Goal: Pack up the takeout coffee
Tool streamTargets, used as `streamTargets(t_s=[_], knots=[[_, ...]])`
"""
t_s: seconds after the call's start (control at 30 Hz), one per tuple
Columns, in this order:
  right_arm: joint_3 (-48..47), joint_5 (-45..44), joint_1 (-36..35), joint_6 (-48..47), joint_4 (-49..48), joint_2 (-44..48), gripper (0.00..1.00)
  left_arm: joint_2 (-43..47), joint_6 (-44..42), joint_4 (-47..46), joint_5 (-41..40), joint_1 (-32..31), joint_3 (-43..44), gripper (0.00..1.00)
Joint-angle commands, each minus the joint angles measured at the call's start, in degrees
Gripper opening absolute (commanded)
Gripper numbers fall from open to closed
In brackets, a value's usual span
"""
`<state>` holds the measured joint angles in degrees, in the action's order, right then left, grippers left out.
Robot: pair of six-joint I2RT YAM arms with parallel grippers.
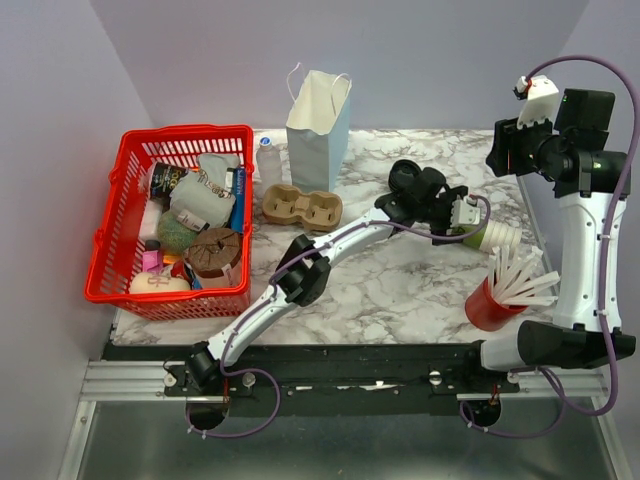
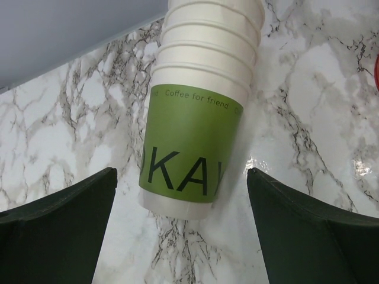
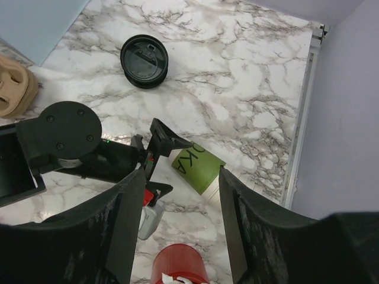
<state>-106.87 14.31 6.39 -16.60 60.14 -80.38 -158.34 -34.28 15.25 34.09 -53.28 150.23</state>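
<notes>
Marble tabletop (image 1: 400, 290) between pale lilac walls, seen from above and from both wrists.

Left pincer (image 2: 180, 169): spread to its widest. Its two dark fingers (image 2: 59, 236) flank the closed base of the single stack of olive-green paper cups (image 2: 189, 136) without touching it.

Stack: lies on its side, long axis flat on the tabletop. The base faces the left pincer and the white-rimmed mouths face the tabletop's right edge. Several nested rims show, the farthest cut off by the frame.

Right pincer (image 3: 180, 171): held high over the tabletop, partly spread, nothing between its fingers.

Black sip lid (image 3: 144, 61): one seen, flat, top face up, on bare marble behind the left wrist, apart from the stack. Whether others sit beneath it cannot be told.

One red cup (image 1: 485, 308) of white sticks (image 1: 520, 280) stands near the stack, on its near side. Farther left are one two-well cardboard cup carrier (image 1: 303, 208), one upright white paper bag (image 1: 318, 125), one clear bottle (image 1: 268, 160) and one red basket (image 1: 185, 133) of assorted goods.
</notes>
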Motion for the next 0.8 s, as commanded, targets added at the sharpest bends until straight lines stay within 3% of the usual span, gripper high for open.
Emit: streamTargets(t_s=[0.0, 0.1, 0.2, 0.37, 0.47, 0.63, 0.77], knots=[[-1.2, -1.8, 0.3, -0.9, 1.9, -0.1, 0.62, -1.4, -4.3, 9.8, 3.1, -0.7, 6.3, 0.98], [-1.7, -2.1, 0.4, -0.9, 1.6, -0.2, 0.62, -1.5, -5.7, 15.6, 4.4, -0.3, 7.6, 0.98], [-1.9, -2.3, 0.4, -0.9, 1.7, -0.2, 0.62, -1.4, 1.5, 8.7, 4.8, 0.9, 5.6, 0.99], [-0.9, -3.2, 0.4, -1.9, 1.9, 0.2, 0.62, 1.9, 29.2, -18.8, 12.1, 3.1, -5.6, 0.98], [-0.4, -4.6, 1.6, -2.3, 1.6, 0.1, 0.62, 4.3, 39.1, -32.8, 16.1, 4.0, -13.4, 0.98], [-7.0, -6.0, 2.7, -2.6, 6.6, -5.0, 0.62, 11.8, 44.7, -35.1, 12.7, 6.5, -21.5, 0.99], [-2.6, -9.3, 4.1, -3.3, 7.3, -5.8, 0.62, 17.1, 49.9, -32.4, 13.7, 9.5, -20.9, 0.99]])
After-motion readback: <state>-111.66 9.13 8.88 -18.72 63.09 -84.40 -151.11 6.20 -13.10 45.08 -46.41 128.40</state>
